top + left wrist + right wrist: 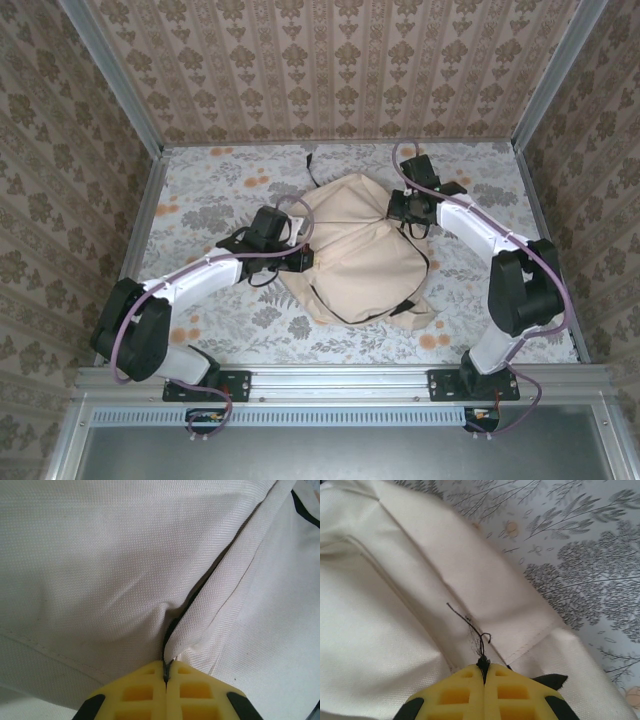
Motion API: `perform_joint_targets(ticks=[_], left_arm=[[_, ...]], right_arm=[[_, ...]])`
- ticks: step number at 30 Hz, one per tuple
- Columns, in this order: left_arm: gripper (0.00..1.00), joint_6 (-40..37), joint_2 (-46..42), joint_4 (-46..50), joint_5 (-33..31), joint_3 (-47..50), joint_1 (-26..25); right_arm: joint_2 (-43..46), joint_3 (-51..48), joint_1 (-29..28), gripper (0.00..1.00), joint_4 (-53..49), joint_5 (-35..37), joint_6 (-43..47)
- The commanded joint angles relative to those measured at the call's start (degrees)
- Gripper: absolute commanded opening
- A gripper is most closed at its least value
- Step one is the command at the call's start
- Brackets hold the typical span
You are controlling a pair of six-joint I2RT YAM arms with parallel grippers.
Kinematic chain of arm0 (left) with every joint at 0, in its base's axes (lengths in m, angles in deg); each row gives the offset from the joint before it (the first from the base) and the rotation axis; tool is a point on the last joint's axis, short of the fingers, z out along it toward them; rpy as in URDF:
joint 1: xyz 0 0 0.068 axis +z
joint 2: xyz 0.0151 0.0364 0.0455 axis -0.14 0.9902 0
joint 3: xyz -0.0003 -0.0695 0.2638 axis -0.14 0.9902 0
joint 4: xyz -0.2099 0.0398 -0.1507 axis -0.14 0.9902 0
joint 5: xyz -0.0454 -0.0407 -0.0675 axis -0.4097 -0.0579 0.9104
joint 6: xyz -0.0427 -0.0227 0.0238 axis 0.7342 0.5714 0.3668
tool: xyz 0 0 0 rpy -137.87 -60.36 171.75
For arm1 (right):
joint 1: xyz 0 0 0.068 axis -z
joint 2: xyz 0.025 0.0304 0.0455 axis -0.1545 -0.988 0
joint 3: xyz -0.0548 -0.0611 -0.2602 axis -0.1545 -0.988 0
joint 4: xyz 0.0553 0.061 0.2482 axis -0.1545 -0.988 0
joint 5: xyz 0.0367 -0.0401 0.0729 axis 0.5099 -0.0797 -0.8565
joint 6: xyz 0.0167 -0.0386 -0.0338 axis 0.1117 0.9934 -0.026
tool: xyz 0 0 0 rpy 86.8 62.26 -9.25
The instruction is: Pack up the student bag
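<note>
**A:** While the left gripper (299,258) sits at the left edge of the student bag (355,255), how do its jaws stand?

**B:** Its yellow pads (145,695) are pressed together. They pinch the bag by a thin dark strip in a fold, where a dark zipper line (192,597) runs into the crease.

**A:** And the bag itself?

**B:** Lying mid-table on the flowered tablecloth (200,200), between both arms, a black loop (311,165) trailing off its far end.

**A:** The right gripper (412,222)?

**B:** Resting on the bag's far right side, closed tight on the bag at a frayed dark thread (470,625) along a stitched seam, tablecloth showing just beside.
</note>
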Motion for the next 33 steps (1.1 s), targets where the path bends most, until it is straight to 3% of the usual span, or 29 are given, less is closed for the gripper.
perform_joint_targets(ticks=[1, 4, 9, 20, 27, 30, 33], left_arm=[[0.00, -1.02, 0.27, 7.59, -3.46, 0.25, 1.62], [0.00, -1.28, -0.06, 7.98, -4.19, 0.15, 2.25], [0.00, -1.36, -1.35, 8.48, -4.67, 0.25, 4.03], [0.00, -2.69, 3.28, 7.16, -8.12, -7.19, 8.43], [0.04, -3.27, 4.96, 2.46, -4.94, -12.65, 12.50], [0.19, -3.66, 5.52, 3.63, -5.59, -15.68, 12.82], [0.42, -3.43, 5.45, 7.08, -6.44, -18.37, 13.67]], right_arm=[[0.01, 2.10, 1.84, 0.00, -0.69, -8.59, 3.92], [0.69, 1.14, 1.86, 0.01, -0.69, -14.66, 3.18], [1.20, -0.57, 2.13, 0.00, -4.70, -5.13, 1.12], [6.32, -8.13, 1.60, 0.01, 0.55, -12.27, -3.88], [6.63, -3.81, 1.64, 0.10, -0.67, -12.33, -3.17], [7.54, -1.17, 1.75, 0.20, -0.85, -10.66, -2.76], [8.58, 0.78, 2.00, 0.52, -1.36, -9.37, -1.87]])
